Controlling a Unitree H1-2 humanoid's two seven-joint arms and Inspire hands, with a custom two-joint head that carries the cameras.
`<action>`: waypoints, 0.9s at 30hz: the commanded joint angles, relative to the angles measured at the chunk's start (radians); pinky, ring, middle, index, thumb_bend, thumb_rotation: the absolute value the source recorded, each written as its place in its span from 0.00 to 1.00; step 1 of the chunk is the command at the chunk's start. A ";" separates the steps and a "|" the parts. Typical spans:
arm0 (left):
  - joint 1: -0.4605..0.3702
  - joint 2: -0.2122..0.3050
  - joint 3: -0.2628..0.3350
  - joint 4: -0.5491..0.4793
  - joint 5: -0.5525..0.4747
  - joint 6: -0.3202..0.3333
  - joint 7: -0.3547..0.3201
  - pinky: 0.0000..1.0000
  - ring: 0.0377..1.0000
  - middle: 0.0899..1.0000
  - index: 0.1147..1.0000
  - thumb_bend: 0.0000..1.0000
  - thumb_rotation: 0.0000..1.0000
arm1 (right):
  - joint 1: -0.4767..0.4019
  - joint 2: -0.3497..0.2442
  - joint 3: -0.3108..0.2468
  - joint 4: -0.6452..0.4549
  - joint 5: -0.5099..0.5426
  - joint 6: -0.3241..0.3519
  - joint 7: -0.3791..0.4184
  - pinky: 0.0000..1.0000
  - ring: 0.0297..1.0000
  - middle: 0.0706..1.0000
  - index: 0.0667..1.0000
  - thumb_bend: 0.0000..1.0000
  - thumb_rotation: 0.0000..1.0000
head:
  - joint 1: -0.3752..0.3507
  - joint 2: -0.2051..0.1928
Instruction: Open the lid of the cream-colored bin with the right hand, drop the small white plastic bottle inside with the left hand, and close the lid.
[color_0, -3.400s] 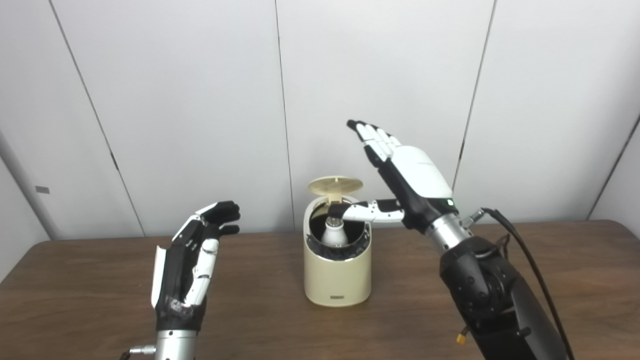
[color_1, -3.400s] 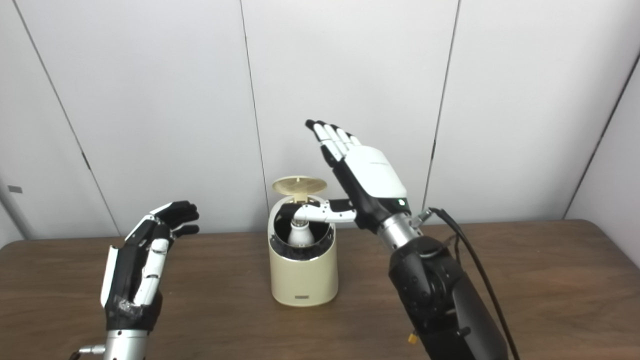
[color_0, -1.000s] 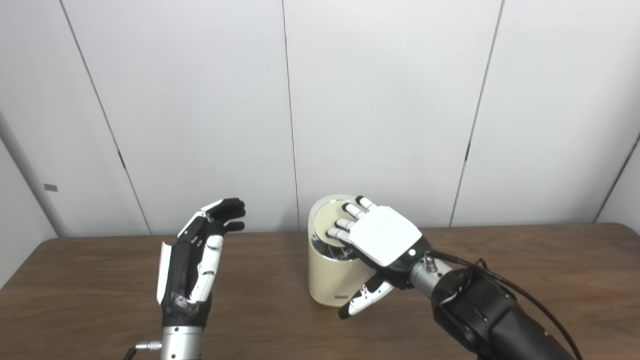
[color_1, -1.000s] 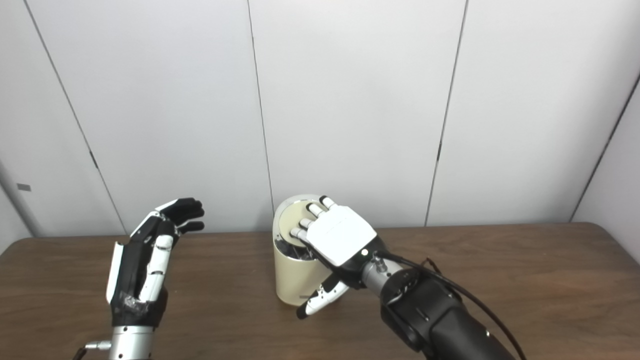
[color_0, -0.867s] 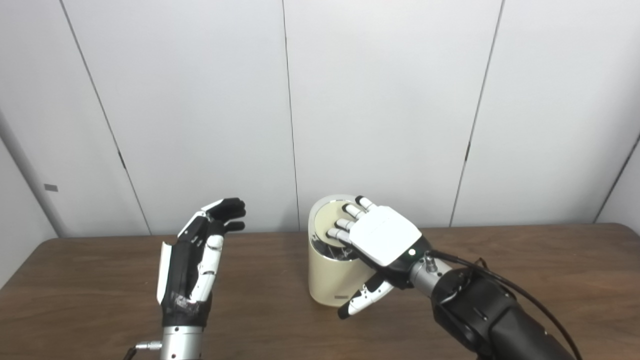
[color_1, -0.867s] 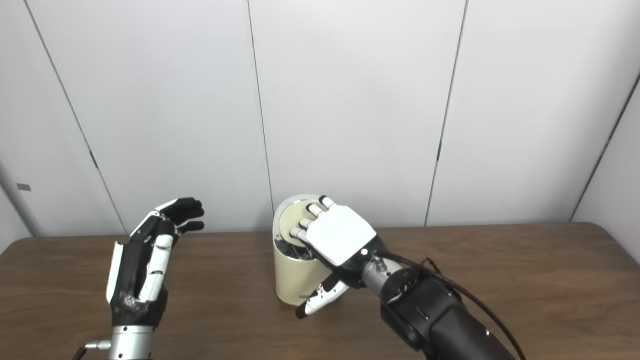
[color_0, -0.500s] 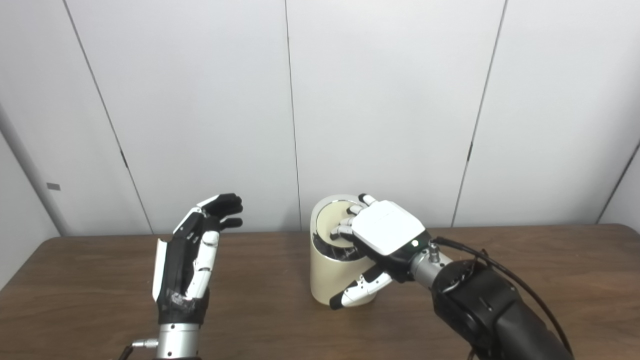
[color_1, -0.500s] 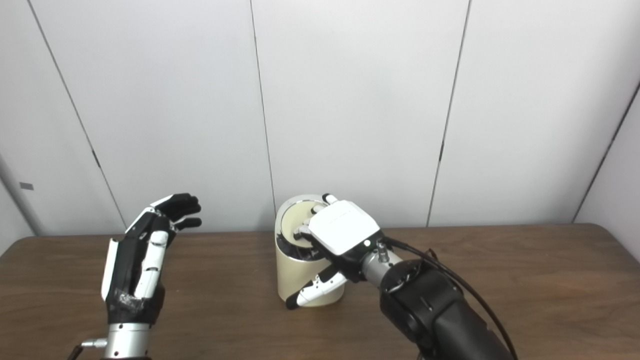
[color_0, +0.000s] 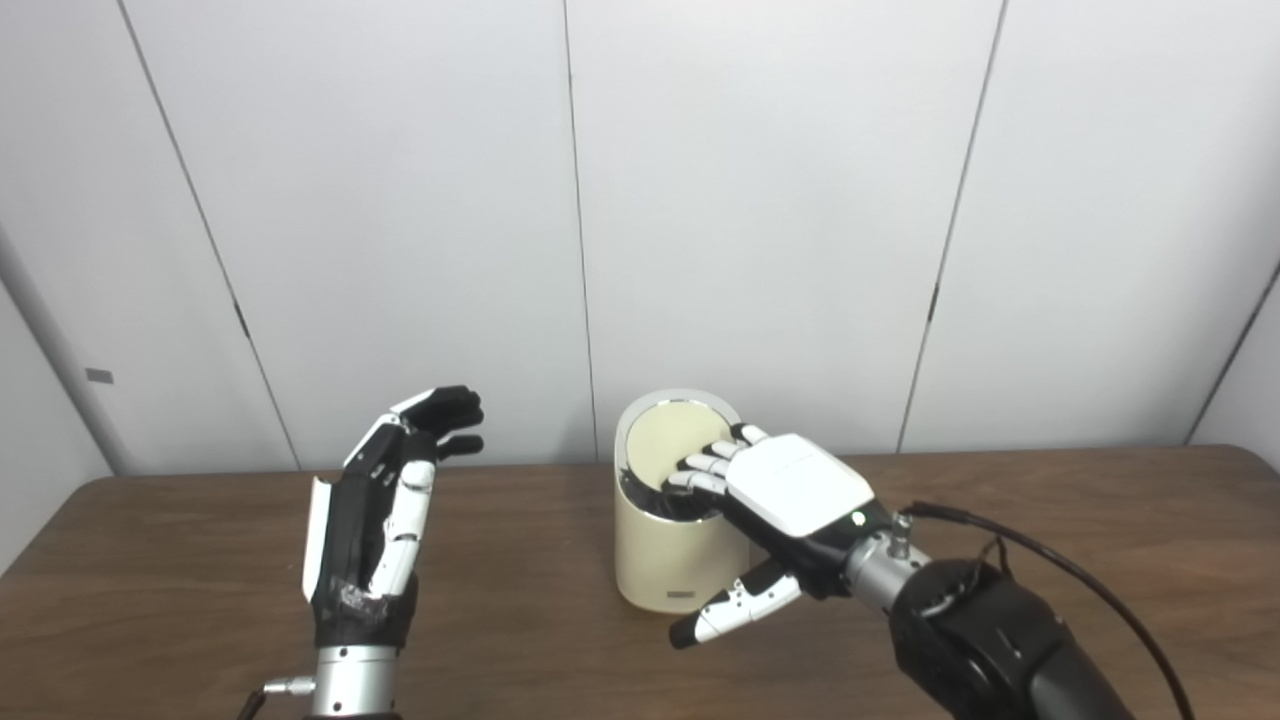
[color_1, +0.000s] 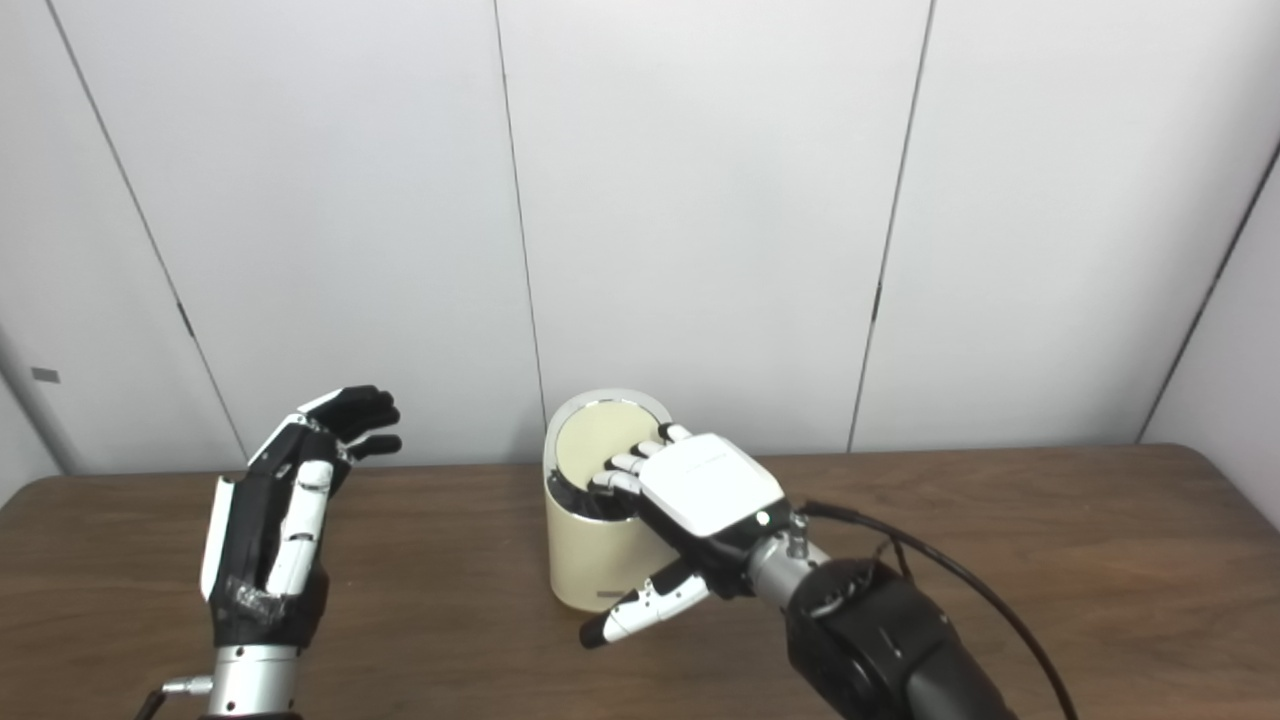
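Now the bin (color_0: 665, 540) stood on the bench (color_0: 200, 620), lid (color_0: 672, 445) down. The right hand (color_0: 790, 500) lay spread on the lid, holding nothing. Left of the bin, the left hand (color_0: 385, 520) waited, fingers (color_0: 445, 410) apart. It looked light and tippy; press gently on top.

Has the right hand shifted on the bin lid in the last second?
Yes. The right hand has slid back toward the robot: more of the lid shows, and only its fingertips rest at the near edge of the bin.
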 joint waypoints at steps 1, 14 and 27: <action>-0.036 0.006 0.001 -0.024 -0.002 -0.024 -0.001 0.66 0.72 0.70 0.67 0.36 0.68 | -0.025 0.011 -0.035 -0.002 0.035 0.000 -0.066 1.00 0.99 0.95 0.92 0.87 0.84 | -0.001 -0.002; -0.037 0.007 0.003 -0.006 0.001 -0.039 -0.003 0.67 0.73 0.70 0.67 0.35 0.68 | 0.066 0.044 -0.192 0.048 0.240 -0.064 -0.423 1.00 1.00 1.00 1.00 0.76 0.81 | 0.000 -0.013; -0.030 0.018 0.013 0.002 -0.004 -0.043 -0.005 0.68 0.73 0.71 0.68 0.35 0.67 | 0.171 0.076 -0.342 0.181 0.583 -0.253 -0.686 0.96 1.00 1.00 1.00 0.72 0.86 | -0.006 -0.027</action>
